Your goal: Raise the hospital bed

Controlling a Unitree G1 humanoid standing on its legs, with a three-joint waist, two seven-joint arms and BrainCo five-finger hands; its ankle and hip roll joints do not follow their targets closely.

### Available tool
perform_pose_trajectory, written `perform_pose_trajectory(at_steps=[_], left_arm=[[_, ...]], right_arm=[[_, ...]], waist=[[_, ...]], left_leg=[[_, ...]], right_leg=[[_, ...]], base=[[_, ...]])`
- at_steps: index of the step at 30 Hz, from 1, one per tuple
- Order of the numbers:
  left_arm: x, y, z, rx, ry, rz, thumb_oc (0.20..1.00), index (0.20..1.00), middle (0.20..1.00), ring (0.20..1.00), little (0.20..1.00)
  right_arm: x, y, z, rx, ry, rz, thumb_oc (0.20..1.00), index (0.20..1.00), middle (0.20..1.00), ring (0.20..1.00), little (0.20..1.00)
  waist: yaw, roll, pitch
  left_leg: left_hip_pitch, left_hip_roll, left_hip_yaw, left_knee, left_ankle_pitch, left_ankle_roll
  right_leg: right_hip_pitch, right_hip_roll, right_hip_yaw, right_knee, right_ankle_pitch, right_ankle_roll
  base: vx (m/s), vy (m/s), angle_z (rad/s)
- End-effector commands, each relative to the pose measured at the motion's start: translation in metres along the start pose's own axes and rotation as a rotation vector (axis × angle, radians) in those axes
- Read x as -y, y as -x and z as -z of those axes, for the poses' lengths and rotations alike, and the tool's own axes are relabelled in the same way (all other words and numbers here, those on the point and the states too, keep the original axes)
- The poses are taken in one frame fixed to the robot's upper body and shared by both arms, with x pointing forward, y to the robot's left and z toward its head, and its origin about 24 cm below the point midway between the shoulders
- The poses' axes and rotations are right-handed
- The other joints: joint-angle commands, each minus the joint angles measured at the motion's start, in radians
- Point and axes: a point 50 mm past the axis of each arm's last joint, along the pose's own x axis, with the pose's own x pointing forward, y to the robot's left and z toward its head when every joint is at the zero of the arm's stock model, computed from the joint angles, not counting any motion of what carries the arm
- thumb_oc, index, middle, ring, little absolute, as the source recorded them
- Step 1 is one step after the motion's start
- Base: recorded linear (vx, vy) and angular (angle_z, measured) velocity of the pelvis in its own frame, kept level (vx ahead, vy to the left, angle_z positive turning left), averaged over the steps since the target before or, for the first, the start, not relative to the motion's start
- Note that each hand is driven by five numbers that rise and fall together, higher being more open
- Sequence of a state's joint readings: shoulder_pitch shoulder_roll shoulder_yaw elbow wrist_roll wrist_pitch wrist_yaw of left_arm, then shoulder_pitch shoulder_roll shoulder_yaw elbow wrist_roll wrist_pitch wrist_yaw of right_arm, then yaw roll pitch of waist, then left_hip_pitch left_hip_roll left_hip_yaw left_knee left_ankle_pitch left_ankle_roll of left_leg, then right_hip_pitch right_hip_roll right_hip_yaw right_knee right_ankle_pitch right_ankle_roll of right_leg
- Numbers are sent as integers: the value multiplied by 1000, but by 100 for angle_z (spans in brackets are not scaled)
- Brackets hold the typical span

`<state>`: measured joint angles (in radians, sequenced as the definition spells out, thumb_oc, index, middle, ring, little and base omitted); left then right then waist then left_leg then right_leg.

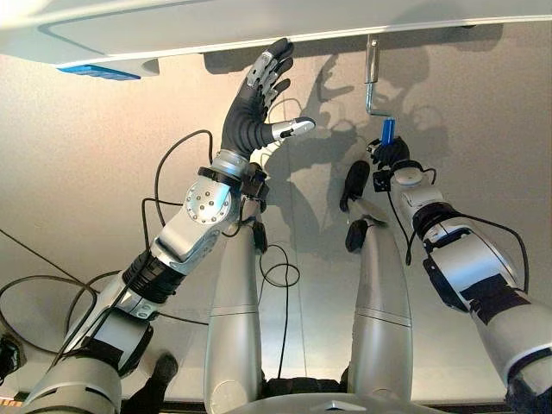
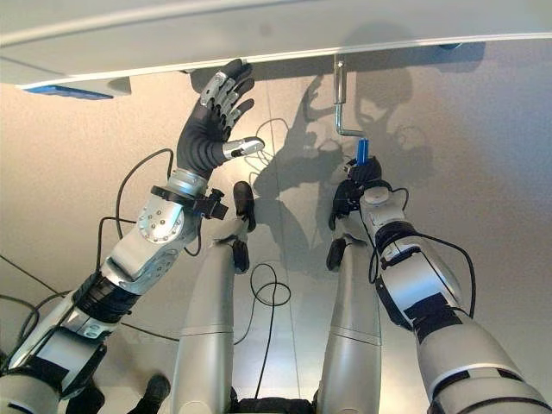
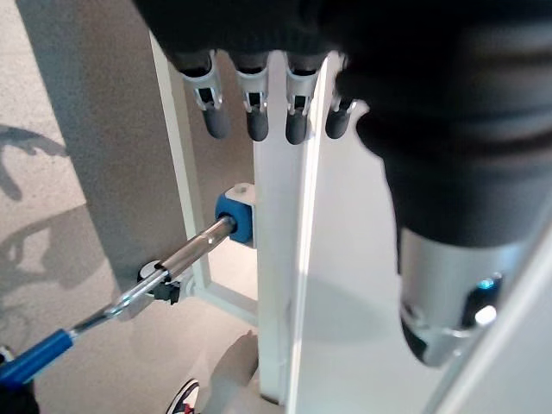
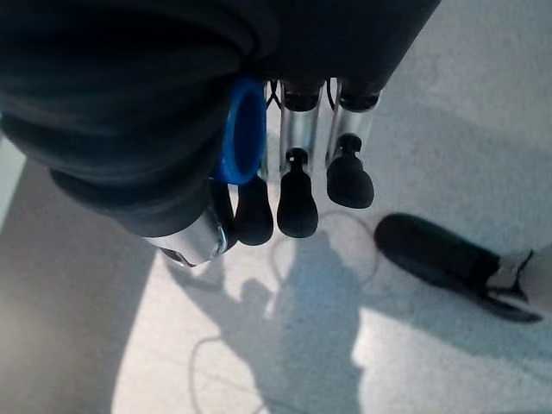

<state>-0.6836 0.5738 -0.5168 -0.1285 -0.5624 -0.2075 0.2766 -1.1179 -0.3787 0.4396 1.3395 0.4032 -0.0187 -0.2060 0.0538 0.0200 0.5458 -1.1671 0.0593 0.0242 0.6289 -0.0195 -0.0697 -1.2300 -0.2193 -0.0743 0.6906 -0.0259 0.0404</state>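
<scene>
Crank handle – right hand gripping

Floor: pale beige, speckled, bare under the work area, crossed by hard shadows. In the left wrist view, a person's shoe, white with dark trim, shows on the floor, with a bit of leg above it. Pale grey floor in the right wrist view.
</scene>
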Motion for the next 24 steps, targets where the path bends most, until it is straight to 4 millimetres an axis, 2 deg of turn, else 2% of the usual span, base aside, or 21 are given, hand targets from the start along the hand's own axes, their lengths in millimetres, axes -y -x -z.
perform_pose_trajectory(at_steps=[1, 9, 24], left_arm=[[7, 3, -35, 183, 46, 40, 1000, 1000, 1000, 1000, 1000], [10, 6, -29, 154, 26, 54, 1000, 1000, 1000, 1000, 1000], [13, 6, -28, 147, 27, 63, 1000, 1000, 1000, 1000, 1000]], right_arm=[[10, -2, -9, 44, 73, 22, 200, 200, 200, 200, 200], [15, -3, -31, 105, 63, 29, 200, 200, 200, 200, 200], [15, -4, -45, 125, 63, 31, 200, 200, 200, 200, 200]], waist=[[6, 48, -26], [16, 49, -26], [12, 52, -26]], left_leg=[[-60, -51, -23, -40, 13, 15], [-59, -54, -24, -46, 10, 18], [-51, -52, -15, -53, 6, 22]], right_leg=[[18, -17, -32, -11, 30, 78], [18, -17, -34, -15, 27, 79], [21, -16, -33, -18, 22, 78]], base=[[13, 14, 13], [18, 20, 6], [0, 0, 0]])
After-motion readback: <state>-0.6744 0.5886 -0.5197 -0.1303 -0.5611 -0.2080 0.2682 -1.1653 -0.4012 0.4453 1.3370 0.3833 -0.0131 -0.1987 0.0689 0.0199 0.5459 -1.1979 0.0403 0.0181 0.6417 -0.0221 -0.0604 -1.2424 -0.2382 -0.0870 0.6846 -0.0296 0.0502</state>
